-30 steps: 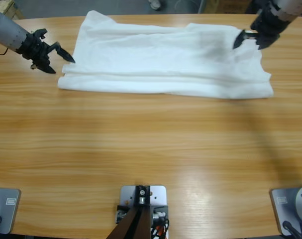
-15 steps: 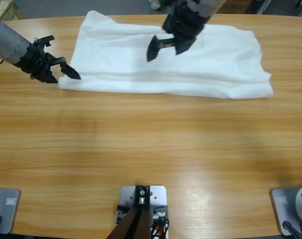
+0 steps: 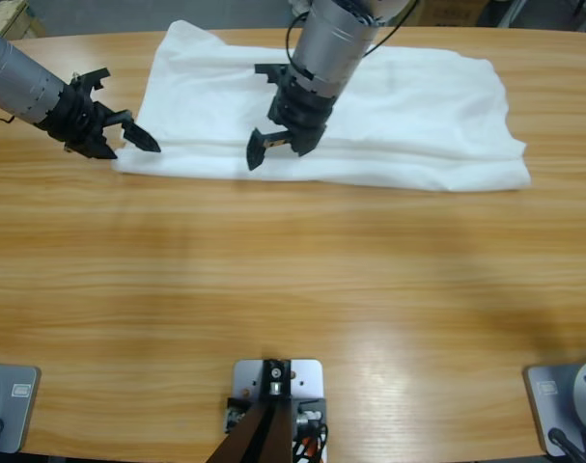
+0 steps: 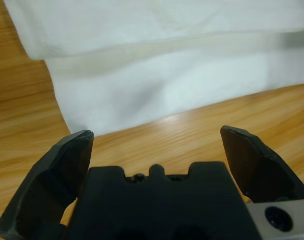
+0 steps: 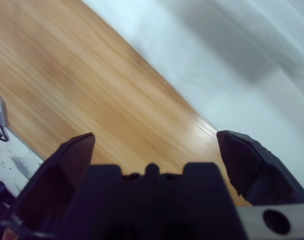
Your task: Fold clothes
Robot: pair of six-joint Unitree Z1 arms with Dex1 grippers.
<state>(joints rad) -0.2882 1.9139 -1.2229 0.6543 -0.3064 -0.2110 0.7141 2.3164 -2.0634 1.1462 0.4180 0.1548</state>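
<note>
The long wooden table (image 3: 293, 289) was covered at its far side by the white T-shirt (image 3: 408, 106), folded lengthwise. The left gripper (image 3: 128, 135) was held released at its left corner; the right gripper (image 3: 278, 145), also released, was placed over its near edge.

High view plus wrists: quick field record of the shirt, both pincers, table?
shirt: white T-shirt, lying folded into a long band across the table's far side
left pincer: open, at the shirt's left near corner, holding nothing
right pincer: open, over the shirt's near edge, left of its middle, holding nothing
table: wooden, bare wood showing on the near side
</note>
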